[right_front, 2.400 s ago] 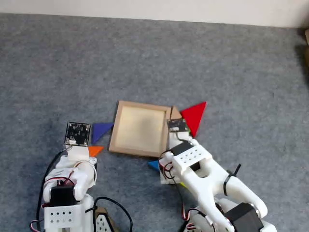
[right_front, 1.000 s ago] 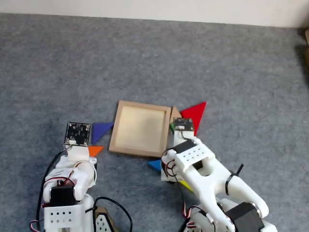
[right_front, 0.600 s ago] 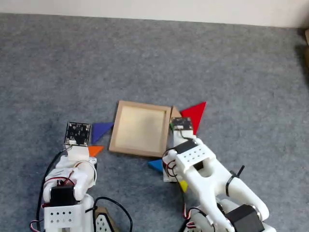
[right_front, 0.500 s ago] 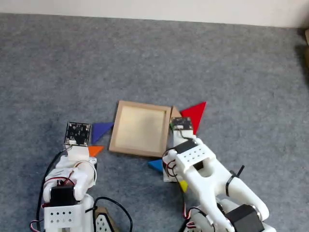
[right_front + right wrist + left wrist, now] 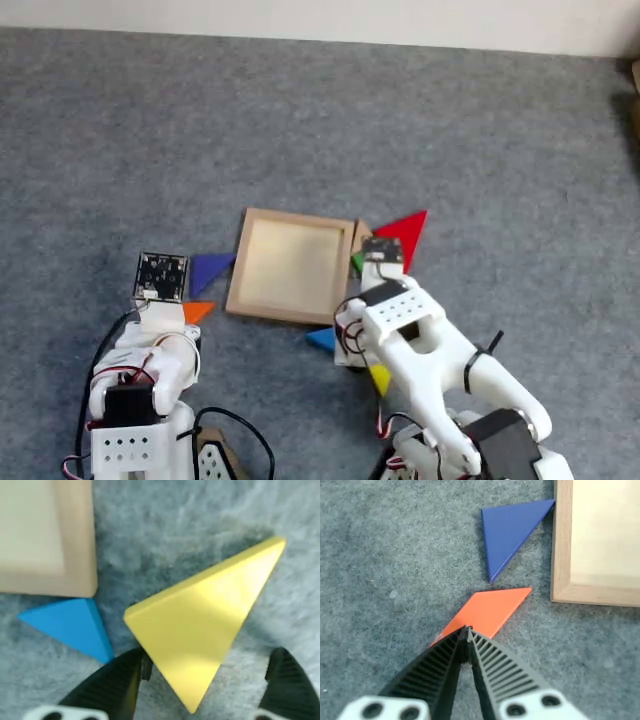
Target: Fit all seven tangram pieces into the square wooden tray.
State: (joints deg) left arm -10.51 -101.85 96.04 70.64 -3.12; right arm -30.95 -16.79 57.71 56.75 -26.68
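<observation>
The wooden tray (image 5: 239, 262) lies mid-counter (image 5: 500, 150), towards the near edge, with the red triangle (image 5: 405, 232) on its right-edge side. The right end effector (image 5: 210, 672) stands apart, astride the yellow triangle (image 5: 200, 630). Towards the left edge lies the dark blue triangle (image 5: 512, 527). The left end effector (image 5: 466, 636), pressed together, hangs over the orange parallelogram (image 5: 490, 611). The light blue triangle (image 5: 70, 627) sits at the tray's near corner

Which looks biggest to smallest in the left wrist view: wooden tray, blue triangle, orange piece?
Largest: wooden tray, even cut off at the edge.
Then blue triangle and orange piece, about alike; the left gripper covers part of the orange one.
</observation>
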